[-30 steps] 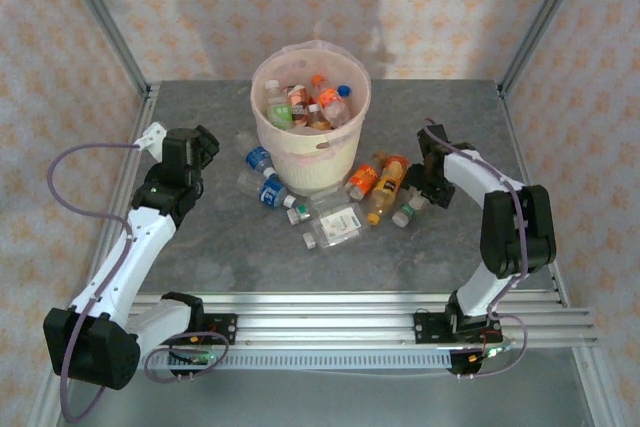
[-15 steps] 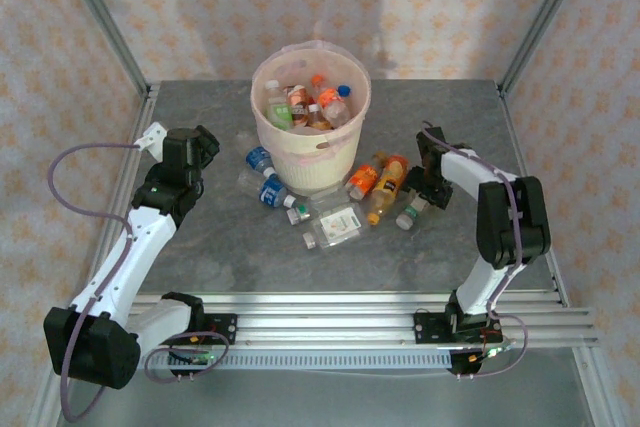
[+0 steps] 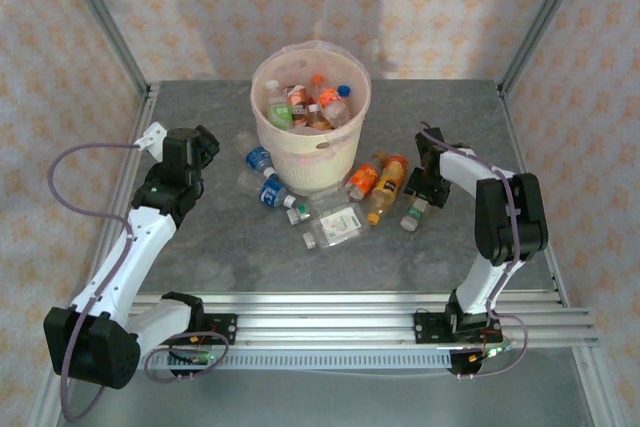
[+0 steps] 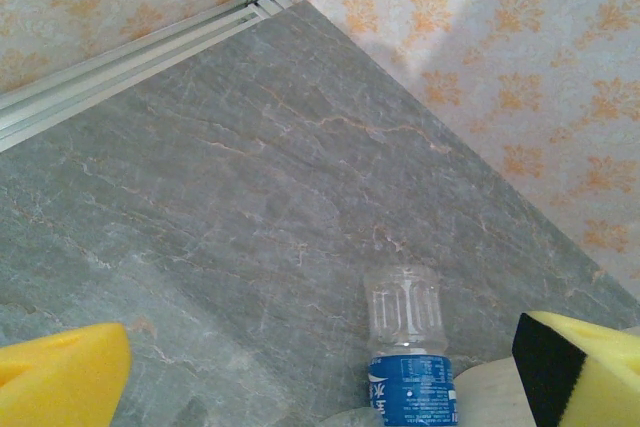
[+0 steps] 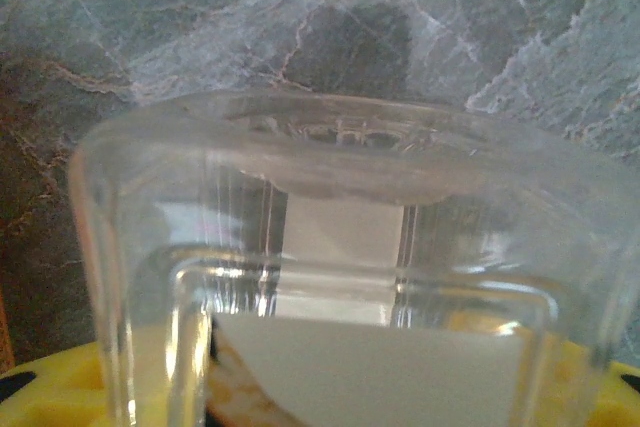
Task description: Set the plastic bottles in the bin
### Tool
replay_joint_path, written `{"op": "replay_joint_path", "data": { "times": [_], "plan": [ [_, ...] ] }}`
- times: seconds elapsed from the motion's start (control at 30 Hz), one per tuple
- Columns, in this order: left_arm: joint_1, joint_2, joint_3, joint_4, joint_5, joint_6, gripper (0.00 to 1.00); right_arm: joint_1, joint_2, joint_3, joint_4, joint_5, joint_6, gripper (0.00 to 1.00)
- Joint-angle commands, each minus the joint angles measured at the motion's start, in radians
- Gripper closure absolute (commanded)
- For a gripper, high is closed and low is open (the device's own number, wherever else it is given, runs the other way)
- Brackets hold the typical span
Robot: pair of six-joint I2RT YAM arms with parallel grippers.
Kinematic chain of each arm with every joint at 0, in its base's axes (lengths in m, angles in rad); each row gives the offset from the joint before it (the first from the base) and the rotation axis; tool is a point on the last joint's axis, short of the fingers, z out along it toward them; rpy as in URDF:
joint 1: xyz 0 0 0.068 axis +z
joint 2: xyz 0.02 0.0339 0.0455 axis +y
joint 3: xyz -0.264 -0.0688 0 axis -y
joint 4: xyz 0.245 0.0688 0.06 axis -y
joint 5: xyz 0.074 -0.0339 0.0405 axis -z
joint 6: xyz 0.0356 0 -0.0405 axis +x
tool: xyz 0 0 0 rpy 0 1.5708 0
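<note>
Lying on its side on the grey table (image 3: 450,127), the clear bottle (image 3: 412,213) with a green cap sits right of the bin (image 3: 300,162), just beside two orange bottles (image 3: 388,185). Its long axis runs from far right to near left, with the cap toward the arms' bases and the base end toward the back wall. The right gripper (image 3: 424,193) is down over that base end. From the right wrist the same bottle (image 5: 350,247) shows very close as transparent plastic with a white label, and yellow pads (image 5: 40,387) peep past its lower corners. Whether those pads press it or merely flank it cannot be told.

More plastic bottles (image 3: 305,102) sit inside the bin, and a flat clear one (image 3: 335,222) lies in front of it. Left of the bin a blue-labelled bottle (image 3: 258,159) lies on the table. In the left wrist view this bottle (image 4: 410,347) points its clear base away from the camera. The left gripper (image 3: 203,144) (image 4: 320,362) is spread wide and holds nothing.
</note>
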Motion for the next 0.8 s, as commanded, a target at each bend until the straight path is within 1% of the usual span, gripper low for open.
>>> {"op": "replay_joint_path", "data": {
  "times": [0.0,0.17,0.33,0.57,0.77],
  "plan": [
    [0.011,0.006,0.037,-0.024,-0.012,-0.011,0.00,-0.004,-0.052,0.038,-0.050,0.047,-0.008,0.50],
    [0.010,0.011,0.040,-0.019,-0.010,-0.014,0.00,-0.004,-0.161,0.058,-0.105,0.059,-0.006,0.55],
    [0.011,0.013,0.037,-0.015,-0.010,-0.023,0.00,0.005,-0.273,0.105,-0.162,0.049,-0.007,0.57],
    [0.010,0.016,0.027,-0.009,-0.008,-0.023,0.00,0.048,-0.335,0.290,-0.240,0.015,-0.028,0.59],
    [0.011,0.009,0.021,-0.006,-0.008,-0.024,0.00,0.102,-0.312,0.496,-0.258,-0.022,-0.047,0.59]
  ]
}}
